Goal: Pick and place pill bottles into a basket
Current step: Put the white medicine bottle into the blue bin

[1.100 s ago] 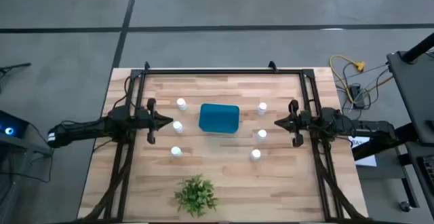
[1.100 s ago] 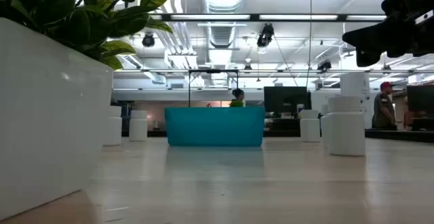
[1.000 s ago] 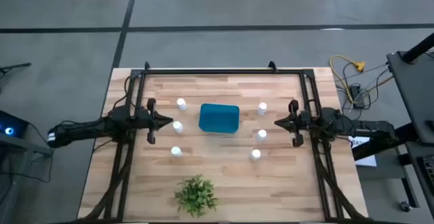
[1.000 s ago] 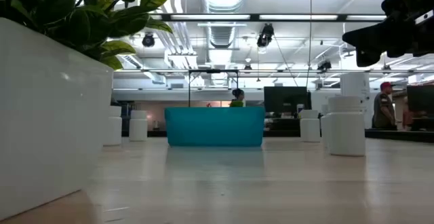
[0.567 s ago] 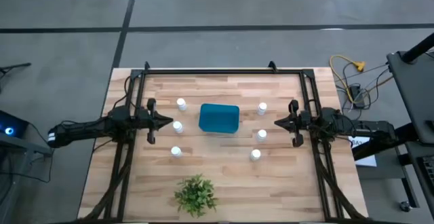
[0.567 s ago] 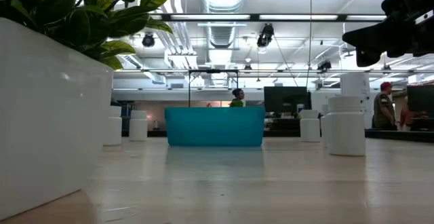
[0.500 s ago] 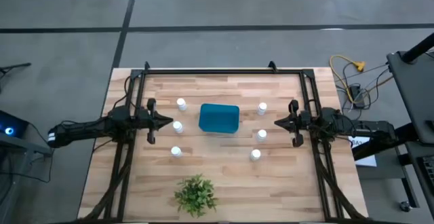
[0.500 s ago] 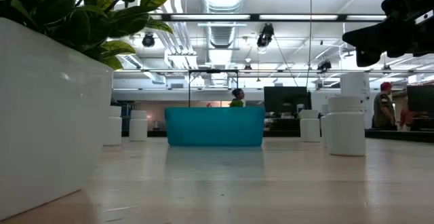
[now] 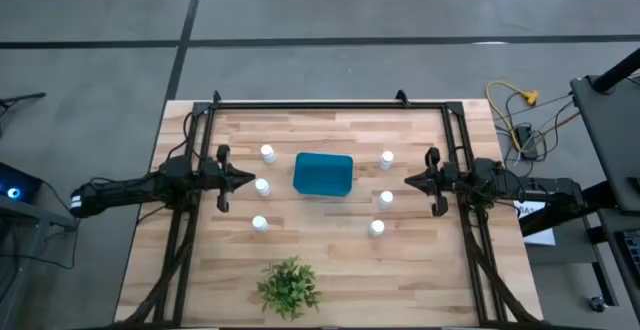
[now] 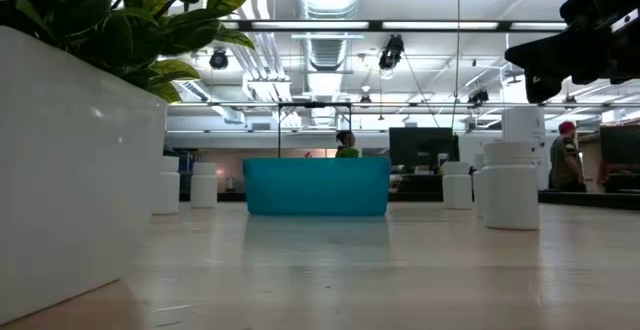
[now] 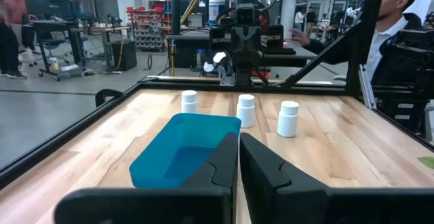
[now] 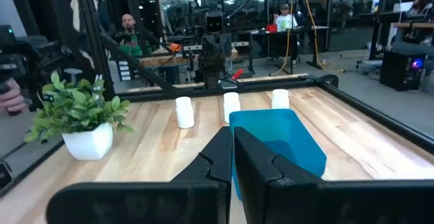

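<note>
The teal-blue basket [image 9: 323, 174] stands in the middle of the table, resting on its base. Three white pill bottles [image 9: 267, 153] [image 9: 262, 186] [image 9: 259, 223] stand upright to its left and three [image 9: 387, 158] [image 9: 386, 198] [image 9: 376, 228] to its right. My left gripper [image 9: 249, 178] is shut and empty at the basket's left, close by the middle left bottle, pointing at the basket [image 11: 180, 156]. My right gripper [image 9: 409, 180] is shut and empty at the basket's right, pointing at the basket [image 12: 274, 142].
A green leafy plant in a white pot [image 9: 289, 287] stands near the table's front edge, left of the middle; it fills the left of the low view [image 10: 70, 170]. A black frame [image 9: 320, 104] runs along the far edge and both sides. People show in the room beyond.
</note>
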